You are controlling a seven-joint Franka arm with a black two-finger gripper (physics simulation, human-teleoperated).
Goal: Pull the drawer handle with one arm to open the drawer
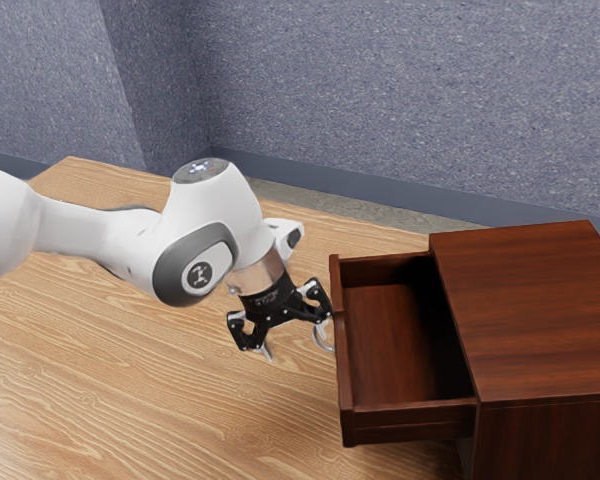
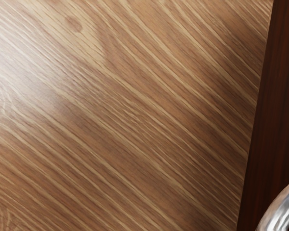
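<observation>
On table (image 1: 130,380): one drawer (image 1: 395,335), one handle (image 1: 325,337)

A light wooden bench (image 1: 120,390) with a strong, wavy grain spans the exterior view's left and foreground. Its far edge runs slantwise toward the exterior view's right. Beyond that edge lies a narrow strip of dull grey floor (image 1: 380,208), bordered by a dark baseboard (image 1: 430,192). Above it rise blue-grey, rough-textured walls (image 1: 400,90), which meet in a corner at the exterior view's upper left. In the wrist view the grain runs slantwise, with a pale sheen (image 2: 43,96) across part of it.
</observation>
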